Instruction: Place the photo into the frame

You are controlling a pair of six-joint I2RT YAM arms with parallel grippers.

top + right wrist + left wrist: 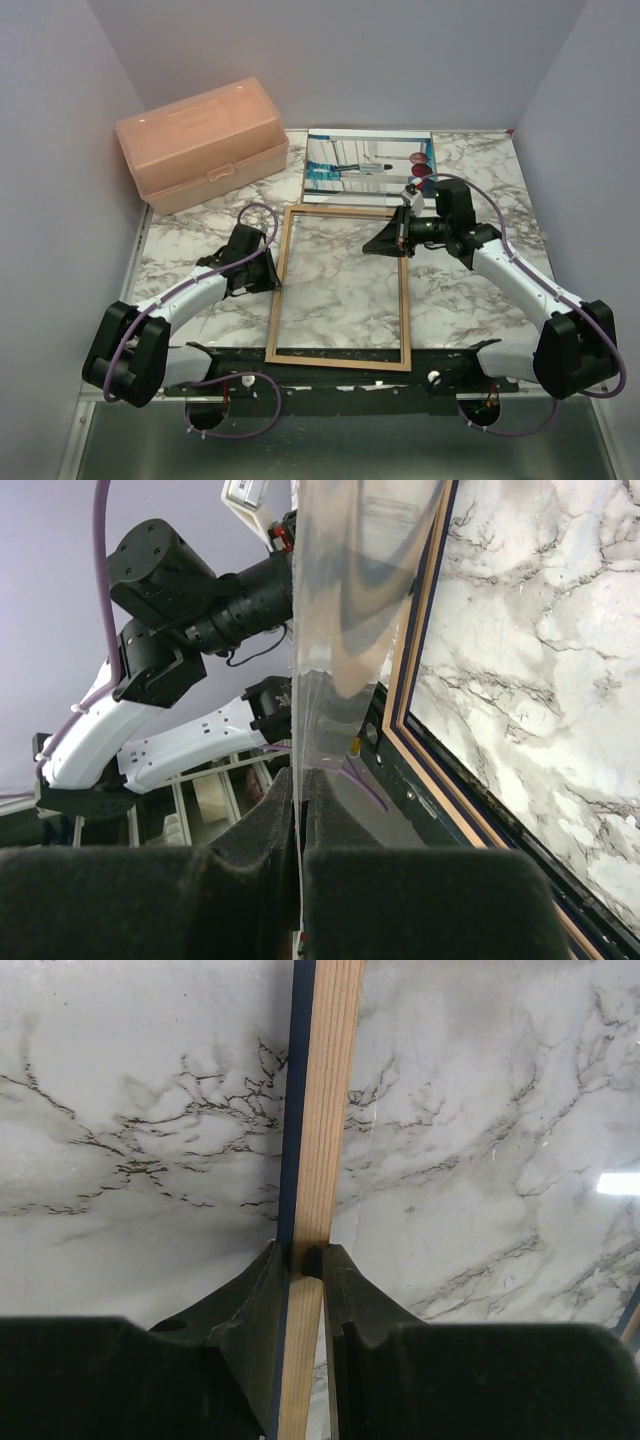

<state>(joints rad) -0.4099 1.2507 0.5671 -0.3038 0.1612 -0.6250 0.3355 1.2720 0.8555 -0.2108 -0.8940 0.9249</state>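
The frame lies flat in the middle of the marble table with its light wood face up. My left gripper is shut on its left rail; in the left wrist view the jaws pinch the wood and navy strip. The photo lies flat behind the frame's far rail, picture side up. My right gripper hovers over the frame's far right corner. It is shut on a thin clear sheet that stands edge-on above its fingers. The frame's rail runs just right of that sheet.
A peach plastic box, lid closed, sits at the back left of the table. Grey walls close in the left, back and right sides. The arms' black base bar runs along the near edge, just below the frame.
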